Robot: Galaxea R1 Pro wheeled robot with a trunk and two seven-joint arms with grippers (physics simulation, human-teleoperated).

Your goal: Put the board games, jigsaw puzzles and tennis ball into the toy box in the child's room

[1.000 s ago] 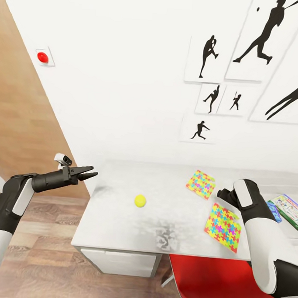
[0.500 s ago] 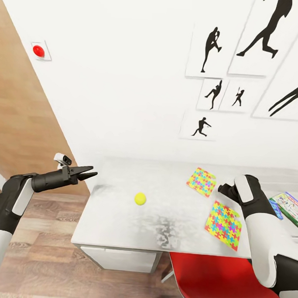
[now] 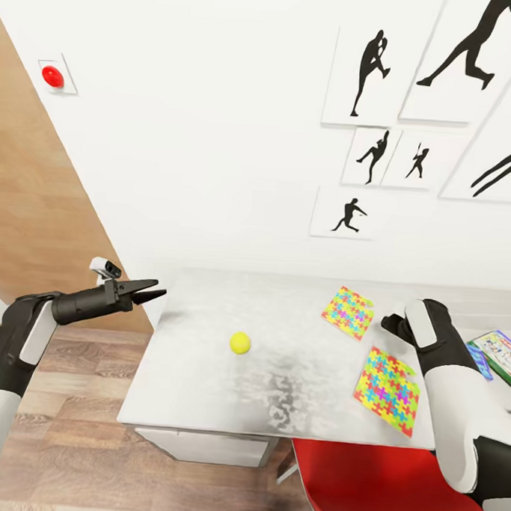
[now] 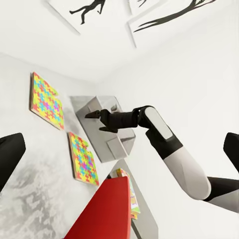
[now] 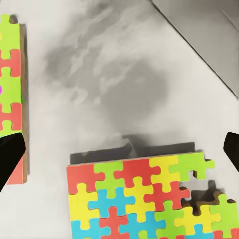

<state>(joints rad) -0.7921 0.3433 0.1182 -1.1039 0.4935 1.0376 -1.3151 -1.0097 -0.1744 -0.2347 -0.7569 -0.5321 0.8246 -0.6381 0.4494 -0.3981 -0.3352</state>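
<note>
A yellow tennis ball (image 3: 240,343) lies on the grey table (image 3: 203,388), left of the middle. Two bright jigsaw puzzles lie flat toward the right, one farther back (image 3: 347,312) and one nearer (image 3: 388,380). A board game (image 3: 497,353) shows at the right edge. My right gripper (image 3: 392,322) hovers open between the two puzzles, above the table; its wrist view looks down on the near puzzle (image 5: 144,199) and the far puzzle (image 5: 10,94). My left gripper (image 3: 152,289) hangs open in the air off the table's left end. A grey toy box (image 4: 112,149) stands beyond the right gripper (image 4: 94,123).
A red chair (image 3: 378,487) is tucked under the table's front right. A white wall with framed silhouette pictures (image 3: 370,67) backs the table. A wooden panel (image 3: 34,199) and wooden floor (image 3: 66,433) lie to the left.
The head view has shifted slightly. My right gripper has barely moved. The ball, the puzzles and the left arm have stayed put.
</note>
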